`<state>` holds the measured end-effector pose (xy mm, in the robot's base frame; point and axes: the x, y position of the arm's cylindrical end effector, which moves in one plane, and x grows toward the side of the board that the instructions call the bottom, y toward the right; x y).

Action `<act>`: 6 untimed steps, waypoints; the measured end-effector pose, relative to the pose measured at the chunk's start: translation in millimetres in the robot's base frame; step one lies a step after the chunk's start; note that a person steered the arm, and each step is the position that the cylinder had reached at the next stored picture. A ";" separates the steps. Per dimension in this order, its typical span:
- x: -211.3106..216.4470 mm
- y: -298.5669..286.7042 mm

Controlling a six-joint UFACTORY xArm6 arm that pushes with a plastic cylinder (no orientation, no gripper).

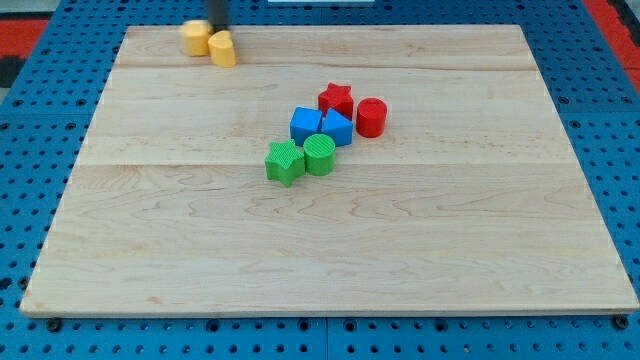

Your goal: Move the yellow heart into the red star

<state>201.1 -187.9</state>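
Two yellow blocks sit at the board's top left, touching each other: one [196,38] on the left and one [222,48] just right of it and lower. The right one of them is the heart. My tip [217,30] comes down from the view's top edge and stands right at the upper side of the right yellow block, between the two. The red star [336,99] lies near the board's middle, well to the right of and below the yellow blocks.
A red cylinder [371,117] stands right of the red star. Two blue blocks [306,124] [337,128] touch just below the star. A green star [285,161] and a green cylinder [319,154] lie below those. The wooden board [330,250] rests on a blue pegboard.
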 end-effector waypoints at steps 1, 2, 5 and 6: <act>43.3 11.5; 40.2 54.8; 63.0 161.0; 97.0 216.5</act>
